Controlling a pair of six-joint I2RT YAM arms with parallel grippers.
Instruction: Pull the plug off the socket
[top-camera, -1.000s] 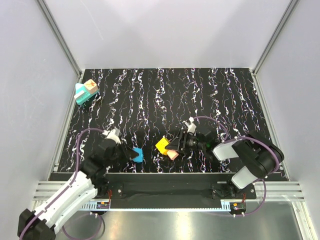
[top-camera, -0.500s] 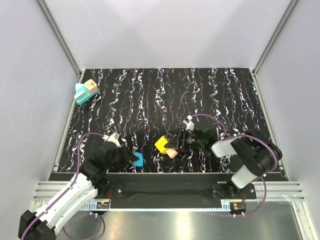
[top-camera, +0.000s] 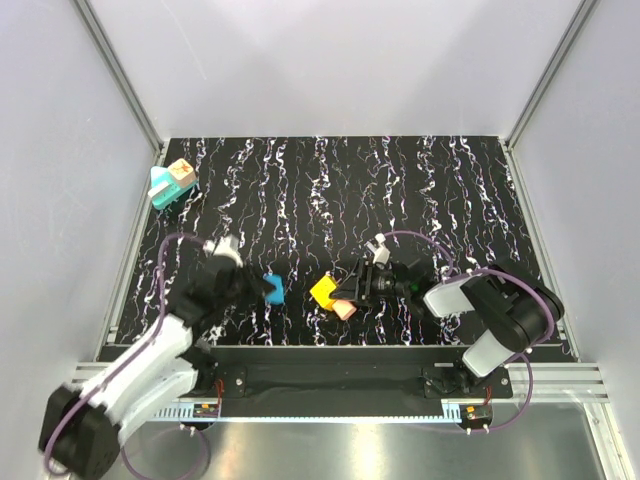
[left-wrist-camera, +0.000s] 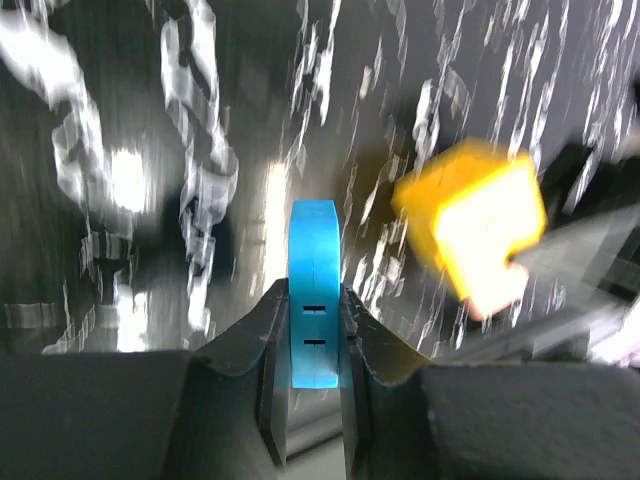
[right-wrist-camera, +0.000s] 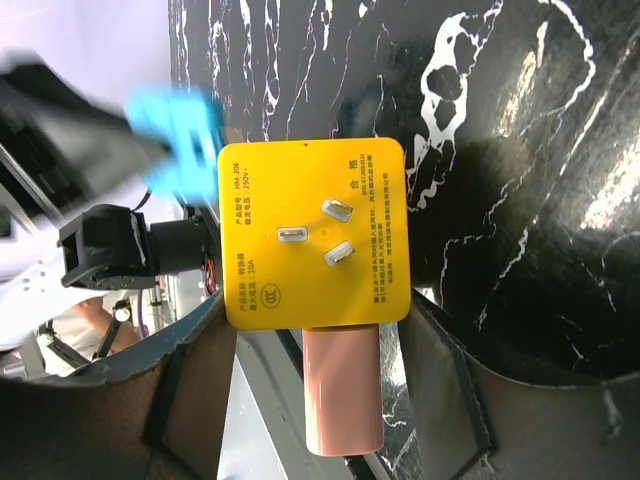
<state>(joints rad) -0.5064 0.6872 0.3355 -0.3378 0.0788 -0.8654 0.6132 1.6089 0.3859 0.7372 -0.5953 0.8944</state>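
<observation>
Our left gripper (left-wrist-camera: 313, 310) has carried the blue block (left-wrist-camera: 314, 240) farther from the near edge, its fingers clamped on the block's sides. Our right gripper (right-wrist-camera: 315, 305) is closed around the yellow plug (right-wrist-camera: 312, 230). The real job looks unstarted: the socket sits apart from the plug, well beyond the left fingers. Next we'd free a gripper and reach there. Black marbled mat (top-camera: 400, 190), pale walls (top-camera: 330, 60).
</observation>
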